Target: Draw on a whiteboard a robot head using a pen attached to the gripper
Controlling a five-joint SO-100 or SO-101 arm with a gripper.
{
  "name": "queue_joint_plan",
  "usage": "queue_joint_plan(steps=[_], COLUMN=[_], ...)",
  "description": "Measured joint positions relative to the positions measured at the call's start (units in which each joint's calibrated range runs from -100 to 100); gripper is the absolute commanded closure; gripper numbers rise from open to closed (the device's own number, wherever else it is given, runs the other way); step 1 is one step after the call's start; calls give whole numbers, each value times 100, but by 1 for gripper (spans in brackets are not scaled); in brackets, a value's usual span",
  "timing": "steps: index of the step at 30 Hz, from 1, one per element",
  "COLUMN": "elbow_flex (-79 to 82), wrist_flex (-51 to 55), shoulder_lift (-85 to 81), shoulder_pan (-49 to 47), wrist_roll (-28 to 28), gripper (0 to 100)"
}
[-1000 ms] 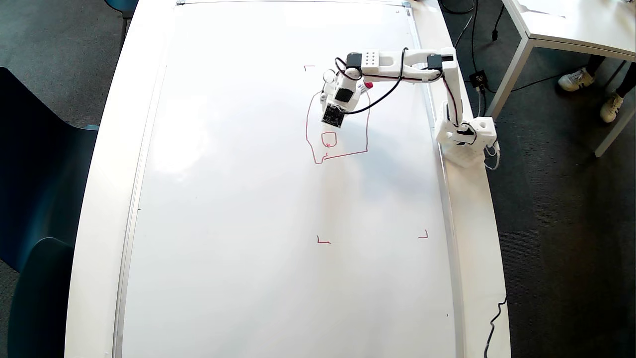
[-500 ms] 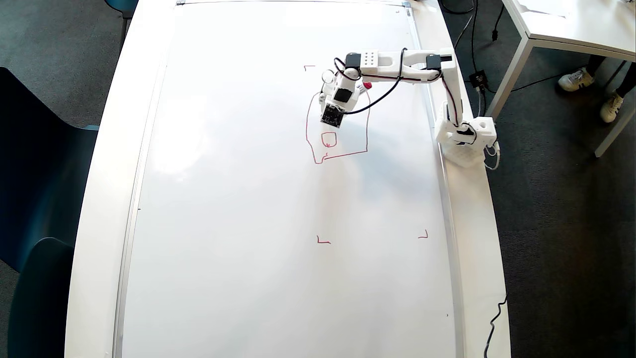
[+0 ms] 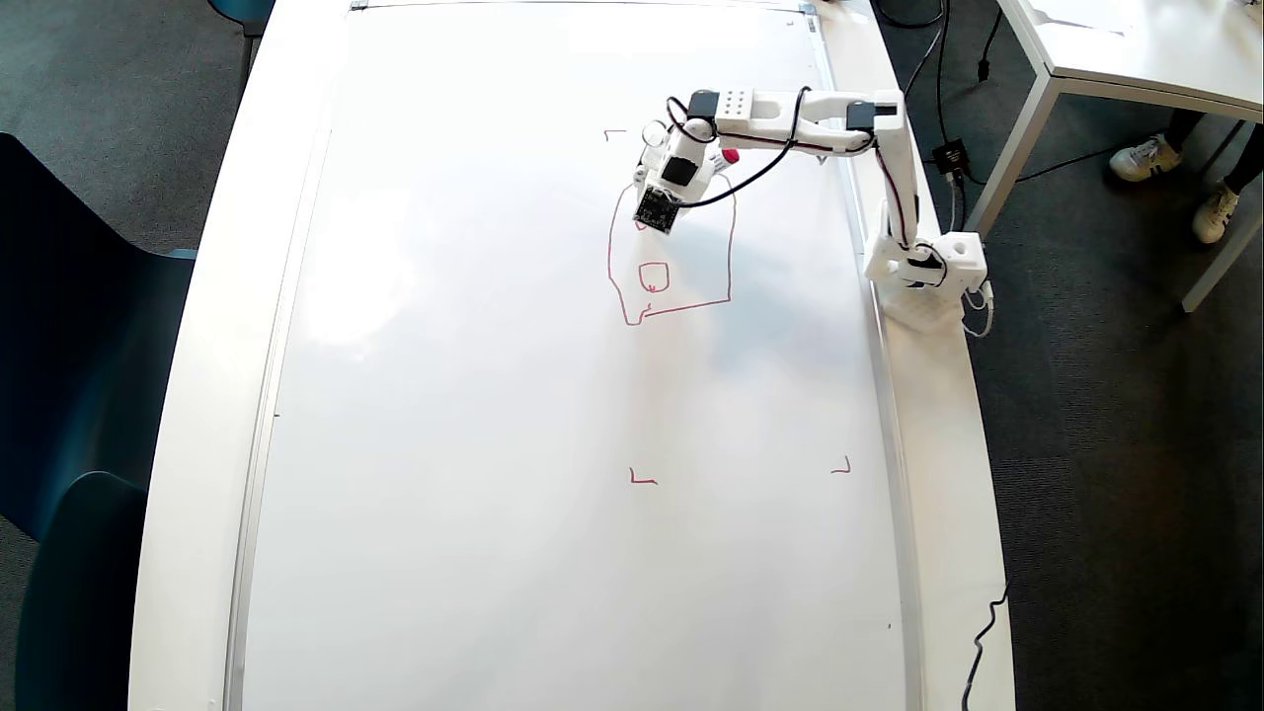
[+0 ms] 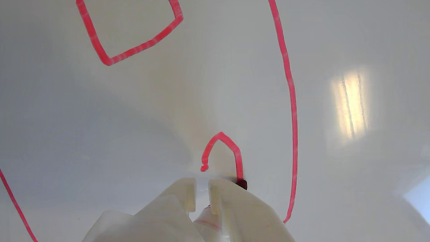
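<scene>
The whiteboard (image 3: 474, 395) covers almost the whole tabletop. The robot head (image 3: 730, 247) is a thin red rounded outline with one small square (image 3: 653, 277) inside. My gripper (image 3: 660, 200) hovers over the outline's upper left part, with the pen's red cap (image 3: 730, 156) sticking out behind it. In the wrist view the white fingers (image 4: 231, 198) stand nearly closed around the pen (image 4: 205, 220). Its dark tip (image 4: 241, 184) touches the whiteboard (image 4: 100, 134) at the end of a small red arch (image 4: 221, 136). The square (image 4: 107, 60) and the outline (image 4: 293, 111) lie beyond.
The arm's white base (image 3: 926, 276) stands on the table rim right of the board. Small red corner marks (image 3: 643, 479) (image 3: 841, 467) (image 3: 614, 131) sit around the drawing. Dark chairs (image 3: 79, 346) flank the left side. A second table (image 3: 1136, 39), someone's shoes (image 3: 1145, 158) and floor cables (image 3: 983, 642) are on the right.
The gripper has moved toward the top of the overhead view, along the upper left part of the outline. The arm's forearm has swung up with it.
</scene>
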Motion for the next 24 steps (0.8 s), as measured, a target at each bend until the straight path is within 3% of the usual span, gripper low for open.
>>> queue_joint_plan(steps=[24], elbow_flex=[1307], wrist_flex=[-220], shoulder_lift=[-762], shoulder_pan=[181], wrist_roll=[180], gripper=[99])
